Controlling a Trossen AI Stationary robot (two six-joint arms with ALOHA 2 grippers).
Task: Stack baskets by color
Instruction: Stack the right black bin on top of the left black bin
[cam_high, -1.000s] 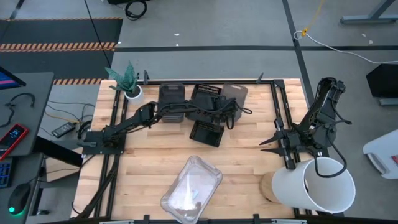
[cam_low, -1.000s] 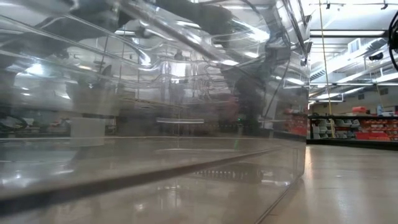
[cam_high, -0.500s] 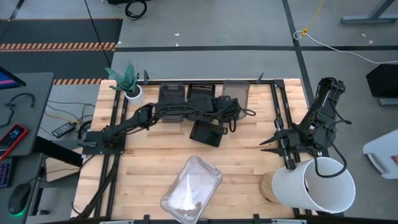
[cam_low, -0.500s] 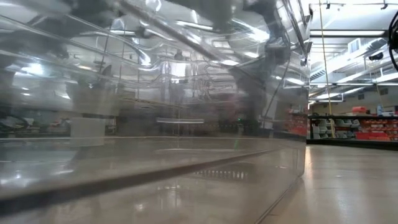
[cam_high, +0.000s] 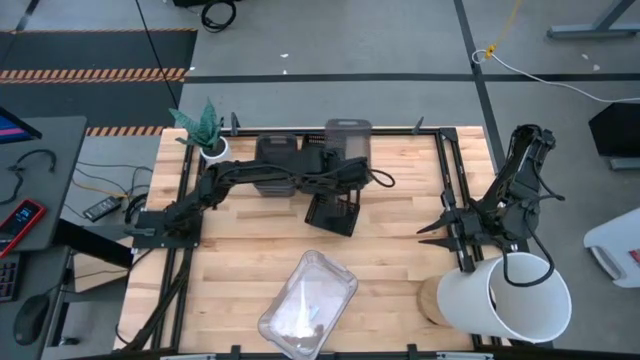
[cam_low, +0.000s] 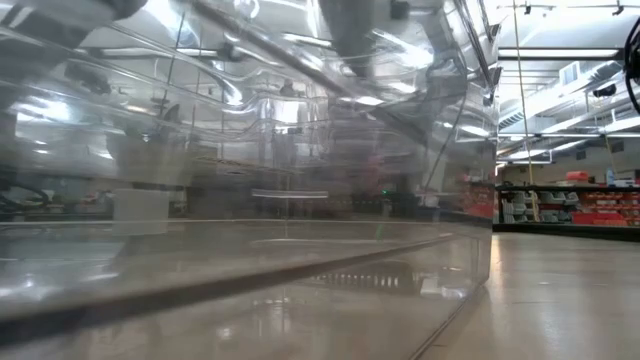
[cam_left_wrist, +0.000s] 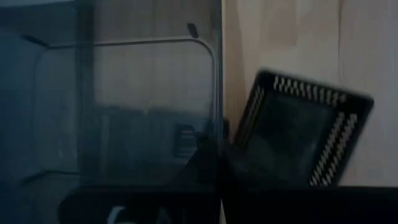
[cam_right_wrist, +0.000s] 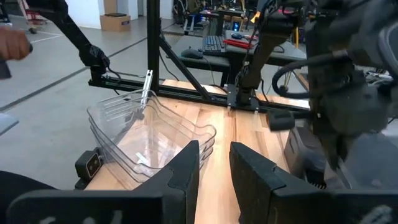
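Note:
My left gripper (cam_high: 347, 172) is shut on a smoky grey basket (cam_high: 348, 138), held up over the far middle of the table. Below it, one black lattice basket (cam_high: 335, 212) rests on the wood and another (cam_high: 314, 160) sits half hidden under my left arm. Another smoky grey basket stands to the left at the far edge. Nested clear baskets (cam_high: 308, 305) lie near the front edge. My right gripper (cam_high: 425, 228) waits at the right, open, with nothing between its fingers (cam_right_wrist: 186, 165). My left gripper holds the smoky grey basket by its near wall (cam_high: 346, 160), coming from above at a slant. The basket is lifted clear of the table and fills the wrist view's left side (cam_left_wrist: 124, 124). Dark shadow at the fingers hides the exact place of contact.
A big white bucket (cam_high: 505, 295) stands at the front right, close to my right arm. A small white plant pot (cam_high: 213, 148) is at the far left corner. Black frame rails (cam_high: 450, 170) run along both sides. A clear basket wall (cam_low: 250, 200) blocks most of the low view.
My left gripper has taken hold of the smoky grey basket at the right end of the far row, then risen and gone toward the table's left with it. The basket now hangs clear of the table, over the black basket.

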